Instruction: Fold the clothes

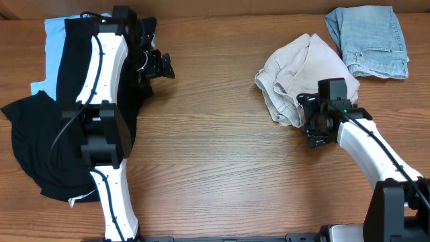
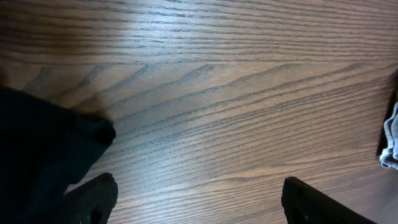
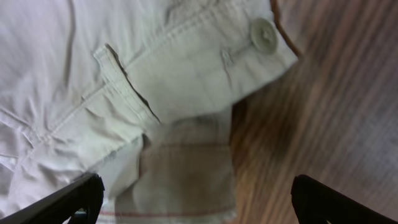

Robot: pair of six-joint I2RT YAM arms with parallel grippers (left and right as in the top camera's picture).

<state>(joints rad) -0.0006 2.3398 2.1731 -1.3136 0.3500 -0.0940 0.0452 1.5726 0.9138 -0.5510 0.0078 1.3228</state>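
the left pincer is hanging spread wide over the bare wooden table, pinching nothing. just behind it, a black garment is lying in a loose heap, with much of it hiding beneath the arm. a light blue garment is peeking out from under the black one, mostly covered. in the left wrist view a scrap of pale cloth is being cut off at the far edge, too little to identify.

the right pincer is also standing spread wide, gripping nothing, hovering at the near edge of the khaki shorts; whether it is touching them is hard to tell. the shorts are lying crumpled directly ahead of it, light beige, showing a stitched waistband with a button and a pale inner lining between the fingertips. beyond the shorts, a faded denim garment is lying folded.
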